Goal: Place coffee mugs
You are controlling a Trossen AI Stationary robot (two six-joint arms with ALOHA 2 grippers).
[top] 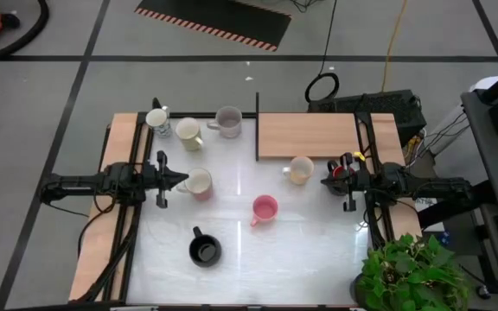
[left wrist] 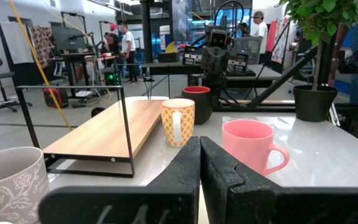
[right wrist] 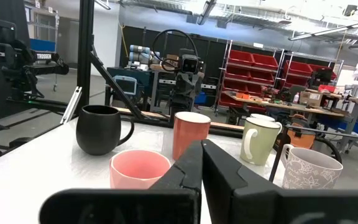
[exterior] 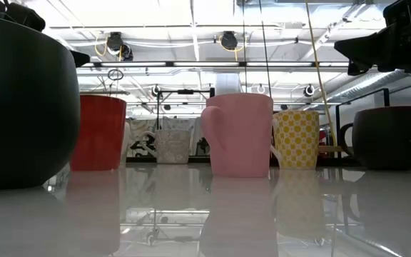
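Observation:
Several mugs stand upright on the white table (top: 232,276). A red mug (top: 200,184) (right wrist: 190,134) is just right of my left gripper (top: 182,180) (left wrist: 201,155), which is shut and, in the low view, hangs above that mug's rim. A dark mug with a red inside (top: 342,170) (left wrist: 197,102) stands at the far side of my shut right gripper (top: 325,181) (right wrist: 202,158), which is also raised (exterior: 344,48). Between the grippers are a yellow-patterned mug (top: 300,170) and a pink mug (top: 264,209). A black mug (top: 204,250) is near the front.
A white mug with blue marks (top: 157,121), a cream mug (top: 188,134) and a grey flowered mug (top: 228,121) stand at the table's far left. A wooden shelf on a black frame (top: 309,136) covers the far right. A potted plant (top: 409,272) is at the near right corner.

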